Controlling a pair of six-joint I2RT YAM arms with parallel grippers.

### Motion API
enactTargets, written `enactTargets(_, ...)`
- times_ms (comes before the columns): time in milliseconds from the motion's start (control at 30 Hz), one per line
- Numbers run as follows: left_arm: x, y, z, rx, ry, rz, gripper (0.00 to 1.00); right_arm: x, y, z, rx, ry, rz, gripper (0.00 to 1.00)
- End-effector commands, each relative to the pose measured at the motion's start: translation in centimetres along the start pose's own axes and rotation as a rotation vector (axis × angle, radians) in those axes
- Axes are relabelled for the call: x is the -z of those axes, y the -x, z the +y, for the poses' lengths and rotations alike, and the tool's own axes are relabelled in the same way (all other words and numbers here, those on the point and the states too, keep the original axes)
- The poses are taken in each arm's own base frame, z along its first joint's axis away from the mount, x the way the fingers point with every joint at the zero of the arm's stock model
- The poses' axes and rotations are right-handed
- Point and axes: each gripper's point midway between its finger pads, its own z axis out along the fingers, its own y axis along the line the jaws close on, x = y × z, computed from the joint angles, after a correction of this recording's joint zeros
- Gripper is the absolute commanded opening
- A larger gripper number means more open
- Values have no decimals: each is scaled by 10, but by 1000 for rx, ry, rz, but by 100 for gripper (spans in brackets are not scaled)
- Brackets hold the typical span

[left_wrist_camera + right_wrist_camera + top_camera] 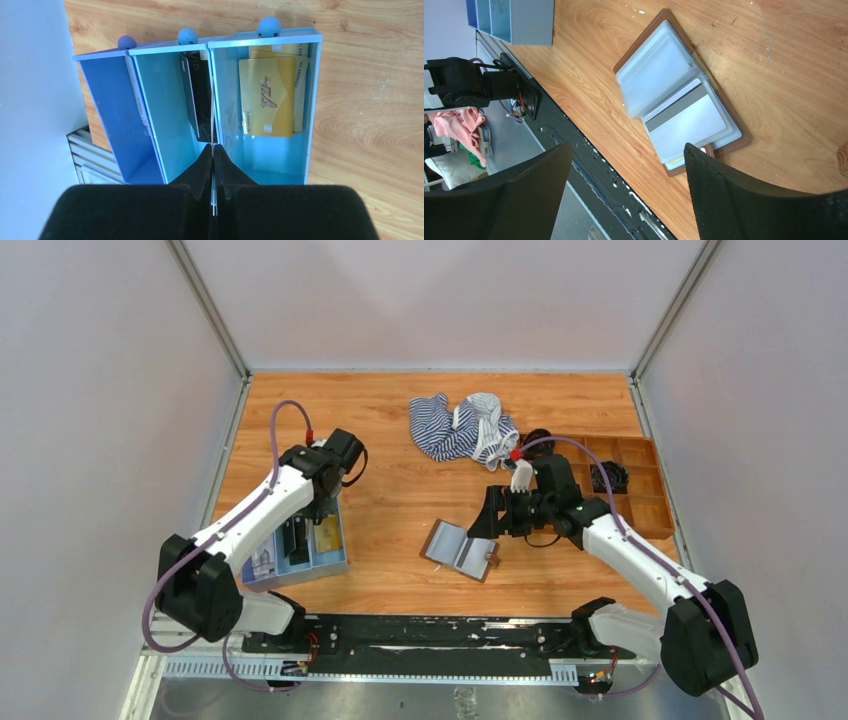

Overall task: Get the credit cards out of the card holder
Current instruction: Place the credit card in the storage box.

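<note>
The brown card holder lies open on the table, clear pockets up. In the right wrist view the card holder holds a card with a grey stripe in a pocket, and a yellowish edge shows under it. My right gripper is open and empty just above its right end. My left gripper is shut on a thin card seen edge-on, over the light-blue tray. Gold cards lie in the tray's right compartment, and a black card leans in the middle one.
The tray sits at the left, with a blue-and-white picture card in its left compartment. A striped cloth lies at the back. A brown compartment box stands at the right. A black rail runs along the near edge.
</note>
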Motion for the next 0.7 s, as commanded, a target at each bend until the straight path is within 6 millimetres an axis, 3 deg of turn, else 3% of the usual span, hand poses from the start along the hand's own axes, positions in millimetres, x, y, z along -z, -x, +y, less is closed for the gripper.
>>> enactTargets(0, -17, -5, -4, 28, 52, 34, 0, -2, -7, -7, -34, -14, 21, 86)
enactTargets(367, -46, -16, -12, 83, 139, 71, 0, -3, -11, -9, -42, -14, 27, 85)
enactTargets(467, -40, -11, -9, 112, 142, 30, 0, -3, -11, -9, -43, -13, 24, 85)
enactTargets(667, -8, 14, 4, 199, 91, -113, 0, -4, -13, -10, -47, -16, 28, 85)
